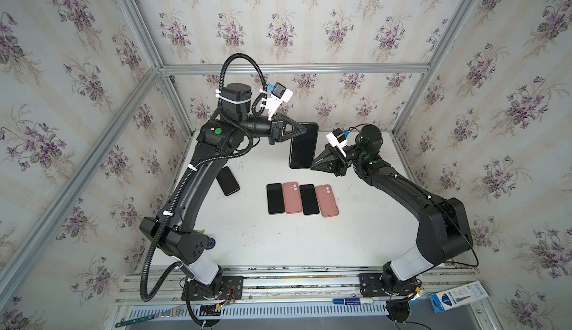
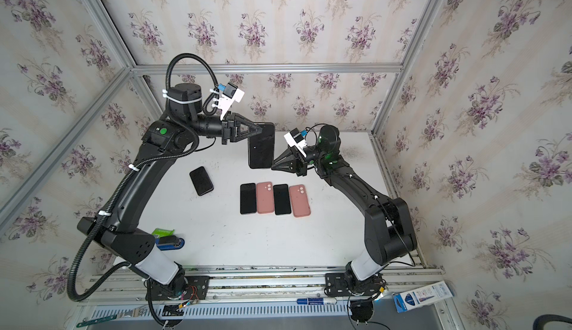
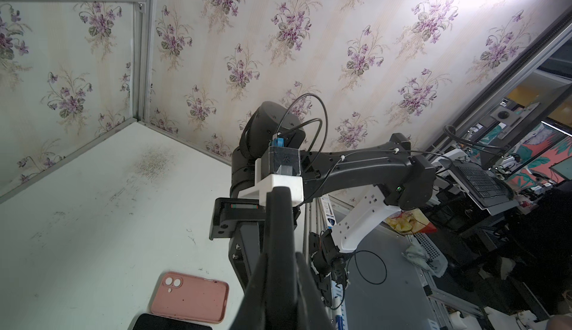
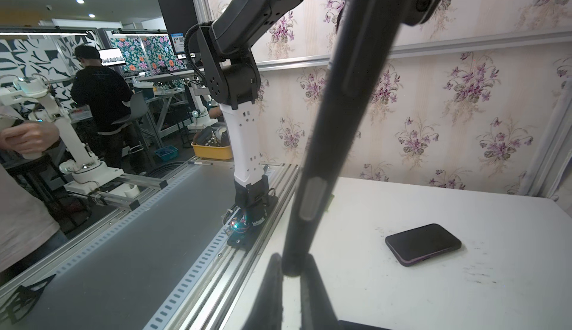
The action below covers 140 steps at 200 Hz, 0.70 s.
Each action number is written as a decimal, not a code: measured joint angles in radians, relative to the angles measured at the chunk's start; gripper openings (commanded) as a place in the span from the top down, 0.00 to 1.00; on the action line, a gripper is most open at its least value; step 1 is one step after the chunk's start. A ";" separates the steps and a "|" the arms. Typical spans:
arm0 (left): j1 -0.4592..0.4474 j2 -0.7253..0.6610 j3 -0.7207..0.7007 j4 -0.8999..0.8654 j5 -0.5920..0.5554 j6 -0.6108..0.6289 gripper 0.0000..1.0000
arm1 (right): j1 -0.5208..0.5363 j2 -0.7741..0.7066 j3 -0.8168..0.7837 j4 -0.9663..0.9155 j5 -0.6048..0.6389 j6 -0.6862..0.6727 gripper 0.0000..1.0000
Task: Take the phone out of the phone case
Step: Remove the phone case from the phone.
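Both arms reach in over the table [image 1: 278, 245] with elbows bent and meet in the air near its back edge, a black phone [image 1: 304, 149] pinched between them. The left arm's forearm rises from its elbow and its wrist lies level, so the left gripper [image 1: 305, 128] points sideways toward the other arm. Its fingers are clamped on the phone's upper end. The right arm's forearm slants up and inward, and the right gripper [image 1: 313, 162] points back at the left one, its fingers closed on the phone's lower corner. In both top views the phone hangs clear of the table with its dark face to the front. From the left wrist it shows edge-on, running away from the fingertips [image 3: 278, 220], and likewise from the right wrist [image 4: 334, 127].

Below and nearer than the fingers lies a row of two black phones [image 1: 275, 198] and two pink cases [image 1: 292, 197], alternating and side by side. A loose phone [image 1: 228, 181] lies apart, under the left forearm.
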 measured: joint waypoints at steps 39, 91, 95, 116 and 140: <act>-0.005 -0.003 0.018 -0.003 -0.016 -0.001 1.00 | -0.010 -0.001 0.006 0.008 0.001 -0.014 1.00; -0.006 -0.003 0.038 -0.010 -0.020 -0.007 1.00 | -0.025 -0.021 0.002 0.007 0.002 -0.021 0.99; -0.007 -0.002 0.042 -0.013 -0.019 -0.008 1.00 | -0.027 -0.027 -0.002 0.009 0.004 -0.022 0.99; -0.010 0.005 0.062 -0.027 -0.019 -0.013 1.00 | -0.033 -0.045 -0.019 0.013 0.012 -0.030 0.97; -0.010 0.014 0.069 -0.040 -0.019 -0.019 1.00 | -0.039 -0.053 -0.035 0.013 0.019 -0.035 0.96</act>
